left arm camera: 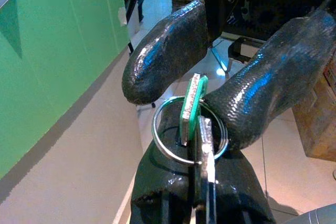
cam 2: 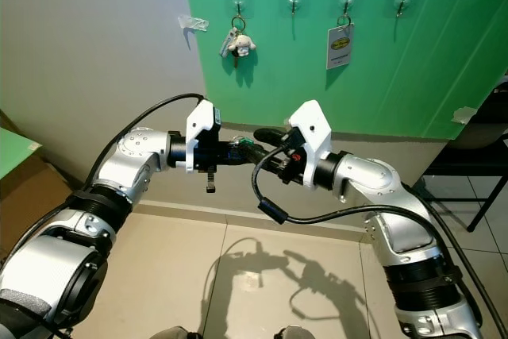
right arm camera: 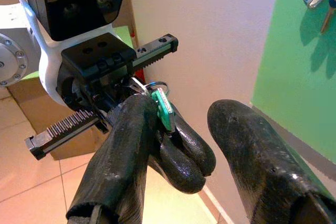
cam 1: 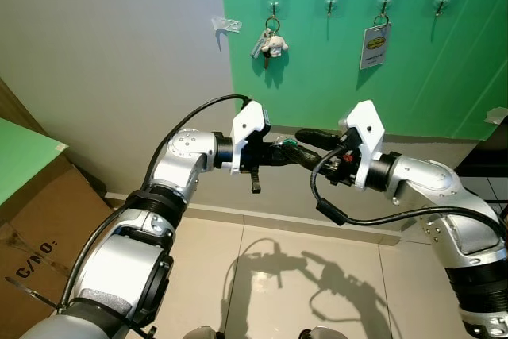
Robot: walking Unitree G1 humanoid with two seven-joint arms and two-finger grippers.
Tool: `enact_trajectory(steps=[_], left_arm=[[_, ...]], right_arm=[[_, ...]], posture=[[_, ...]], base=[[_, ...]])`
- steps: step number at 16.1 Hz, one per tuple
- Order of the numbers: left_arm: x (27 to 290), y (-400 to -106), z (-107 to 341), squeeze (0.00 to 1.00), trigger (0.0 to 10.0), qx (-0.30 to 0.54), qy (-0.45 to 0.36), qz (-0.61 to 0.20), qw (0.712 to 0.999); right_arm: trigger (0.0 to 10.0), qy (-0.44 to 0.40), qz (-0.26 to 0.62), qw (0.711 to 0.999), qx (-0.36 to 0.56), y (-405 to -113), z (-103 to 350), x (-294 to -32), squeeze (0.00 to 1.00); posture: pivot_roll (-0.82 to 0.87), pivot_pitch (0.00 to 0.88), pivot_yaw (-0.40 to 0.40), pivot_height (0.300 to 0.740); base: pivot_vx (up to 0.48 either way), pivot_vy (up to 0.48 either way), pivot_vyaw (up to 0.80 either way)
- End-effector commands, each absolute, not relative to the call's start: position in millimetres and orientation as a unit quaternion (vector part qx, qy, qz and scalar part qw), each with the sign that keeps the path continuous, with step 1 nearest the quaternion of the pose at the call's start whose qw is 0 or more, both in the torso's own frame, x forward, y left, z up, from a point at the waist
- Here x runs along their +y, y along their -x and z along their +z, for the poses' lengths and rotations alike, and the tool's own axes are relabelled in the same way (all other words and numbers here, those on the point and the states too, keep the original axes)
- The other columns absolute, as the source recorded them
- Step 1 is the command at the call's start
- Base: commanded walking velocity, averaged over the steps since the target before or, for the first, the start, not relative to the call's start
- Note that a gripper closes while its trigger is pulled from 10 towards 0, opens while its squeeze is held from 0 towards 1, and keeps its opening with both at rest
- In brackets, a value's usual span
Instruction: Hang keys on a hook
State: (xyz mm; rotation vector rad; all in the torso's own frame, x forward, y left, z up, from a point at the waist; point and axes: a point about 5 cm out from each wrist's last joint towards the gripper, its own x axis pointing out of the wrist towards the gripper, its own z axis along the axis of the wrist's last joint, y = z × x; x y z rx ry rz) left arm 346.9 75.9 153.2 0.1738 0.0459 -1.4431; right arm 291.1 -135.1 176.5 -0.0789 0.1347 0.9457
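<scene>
Mid-frame in the left eye view, both grippers meet fingertip to fingertip in front of the green wall panel (cam 1: pixel 413 77). Left gripper (cam 1: pixel 287 152) is clamped on the small key bunch, a silver split ring with a green-headed key and a plain metal key (left arm camera: pixel 193 124); the left wrist view shows the keys pinched between its closed black fingers, with the ring standing proud of the tips. Right gripper (right arm camera: pixel 184 145) is spread wide, holding nothing, one finger (right arm camera: pixel 131 145) pressed alongside the left fingertips next to the green key, the other finger (right arm camera: pixel 262 161) well clear.

This looks like a hand-over or regrip. Ring is probably presented outward so the right fingers can take it and leave the loop free for a hook; that's a guess.

Both arms are raised with elbows bent outward, forearms roughly level and pointing inward toward each other at chest height, left from lower left of frame, right from lower right.

Across the top of the frame, a row of four clear suction hooks. The leftmost hook (cam 1: pixel 272 1) carries a key bunch with a small white plush charm (cam 1: pixel 271 42). The second hook (cam 1: pixel 330 1) is bare. The third holds a white tag with a yellow logo (cam 1: pixel 375 45). The fourth hook (cam 1: pixel 441 1) is bare. Keys are well below the hooks.
</scene>
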Motion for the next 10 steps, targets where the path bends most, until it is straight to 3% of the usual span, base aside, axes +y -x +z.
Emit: enact_trajectory(steps=[1,2,10], left_arm=[[69.2,-347.6,162.7,0.0,0.0,0.008,-0.093,-0.672,0.735],[68.7,-347.5,162.8,0.0,0.0,0.008,-0.092,-0.673,0.734],[66.8,-348.0,164.8,0.0,0.0,0.002,-0.093,-0.671,0.735]], right_arm=[[10.0,0.041,0.458,0.886,0.056,-293.3,180.4,-131.7,0.0],[0.0,0.04,0.456,0.887,0.057,-293.3,179.7,-132.0,0.0],[0.0,0.016,0.447,0.893,0.053,-293.6,180.8,-135.0,0.0]], posture=[[-0.22,0.03,0.079,0.74],[-0.22,0.029,0.079,0.74],[-0.22,0.028,0.078,0.74]], base=[[0.0,0.0,0.0],[0.0,0.0,0.0],[0.0,0.0,0.0]])
